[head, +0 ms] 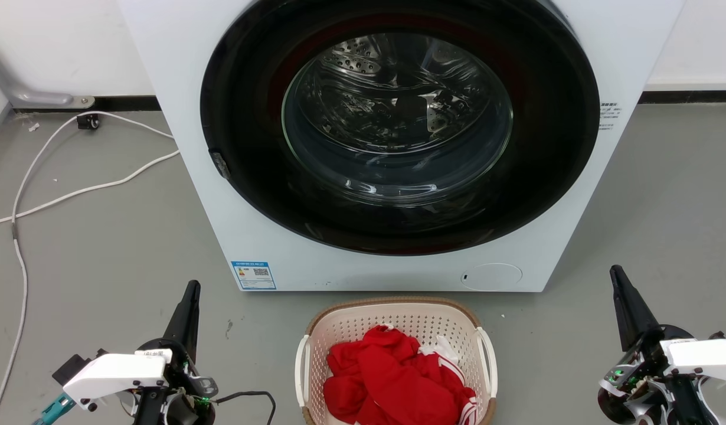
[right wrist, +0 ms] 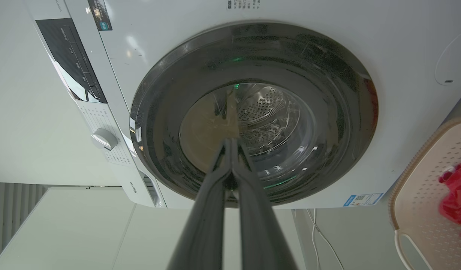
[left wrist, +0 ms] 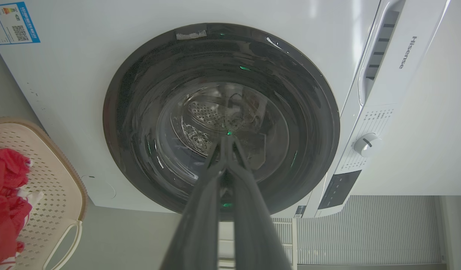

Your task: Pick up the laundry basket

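Left gripper [head: 192, 289] stands at the lower left of the head view, its two long dark fingers pressed together and pointing up and slightly to the right, with nothing between them. The right gripper [head: 617, 277] mirrors it at the lower right, also closed and empty, leaning slightly to the left. Between them, well apart from both, the cream perforated plastic laundry basket [head: 348, 327] with a brown woven-look rim sits on the grey floor [head: 103, 265]. It holds crumpled red clothes [head: 392, 372] with white stripes, and its white side handles [head: 487, 360] are free.

Just behind the basket is the white front-loading washing machine [head: 180, 88], with its round dark glass door [head: 251, 177] closed and the steel drum [head: 392, 106] visible through it. A blue label [head: 254, 275] with a QR code is stuck at its lower left corner; its small print is not readable. In the left wrist view the closed fingertips [left wrist: 226, 141] point at the door, and the word "Hisense" [left wrist: 403, 52] is on the top panel, near a white dial [left wrist: 366, 144]. A white cable [head: 74, 192] lies on the floor at the far left.
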You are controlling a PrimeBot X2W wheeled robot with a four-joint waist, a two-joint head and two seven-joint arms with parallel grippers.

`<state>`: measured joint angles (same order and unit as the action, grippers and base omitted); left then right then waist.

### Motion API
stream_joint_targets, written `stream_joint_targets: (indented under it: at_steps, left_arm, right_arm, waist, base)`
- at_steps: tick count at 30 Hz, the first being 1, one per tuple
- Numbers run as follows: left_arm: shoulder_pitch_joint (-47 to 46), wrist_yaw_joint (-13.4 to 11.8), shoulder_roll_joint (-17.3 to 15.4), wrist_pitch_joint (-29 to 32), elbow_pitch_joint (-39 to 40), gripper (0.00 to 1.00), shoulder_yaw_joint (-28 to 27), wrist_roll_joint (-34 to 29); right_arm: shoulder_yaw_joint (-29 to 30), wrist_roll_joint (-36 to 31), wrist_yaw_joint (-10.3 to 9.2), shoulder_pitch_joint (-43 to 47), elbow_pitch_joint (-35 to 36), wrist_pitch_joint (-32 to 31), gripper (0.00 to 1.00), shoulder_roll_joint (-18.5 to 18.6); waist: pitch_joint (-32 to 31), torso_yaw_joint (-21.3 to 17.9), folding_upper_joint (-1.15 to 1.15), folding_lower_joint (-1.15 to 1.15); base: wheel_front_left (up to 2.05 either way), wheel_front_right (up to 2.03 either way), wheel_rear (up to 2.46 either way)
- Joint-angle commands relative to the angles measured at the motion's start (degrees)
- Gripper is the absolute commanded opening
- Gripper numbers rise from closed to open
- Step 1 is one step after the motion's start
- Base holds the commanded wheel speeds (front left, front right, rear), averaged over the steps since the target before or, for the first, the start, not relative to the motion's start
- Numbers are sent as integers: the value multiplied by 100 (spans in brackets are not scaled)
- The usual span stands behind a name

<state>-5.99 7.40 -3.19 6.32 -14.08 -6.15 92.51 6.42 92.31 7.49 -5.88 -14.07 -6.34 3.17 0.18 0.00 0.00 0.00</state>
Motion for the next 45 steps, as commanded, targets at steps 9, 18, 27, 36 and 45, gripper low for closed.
stream_joint_targets:
  at_steps: [9, 18, 27, 36, 45]
  left_arm:
    - [-45, 17, 12, 7, -3, 0, -30, -17]
    - [-46, 17, 14, 12, -3, 0, -33, -19]
    - [20, 0, 17, -45, -37, 100, 58, -5]
    - [-5, 2, 17, -315, 130, 100, 312, -221]
    - [-3, 3, 18, -523, 318, 100, 396, -1183]
  right_arm:
    - [9, -10, 0, -72, -7, -19, 0, -28]
    - [11, -12, 0, -72, -7, -16, 0, -29]
    - [-23, 23, 0, 45, -16, 31, 100, -7]
    - [-207, -105, 0, 134, 179, 294, 100, 5]
    - [-286, -849, 0, 154, 229, 520, 100, 48]
  waist:
    - [0, 0, 0, 0]
    - [0, 0, 0, 0]
    - [0, 0, 0, 0]
    - [4, 0, 0, 0]
    - [6, 2, 0, 0]
  base:
    - [0, 0, 0]
    - [0, 0, 0]
    - [0, 0, 0]
    - [0, 0, 0]
    - [0, 0, 0]
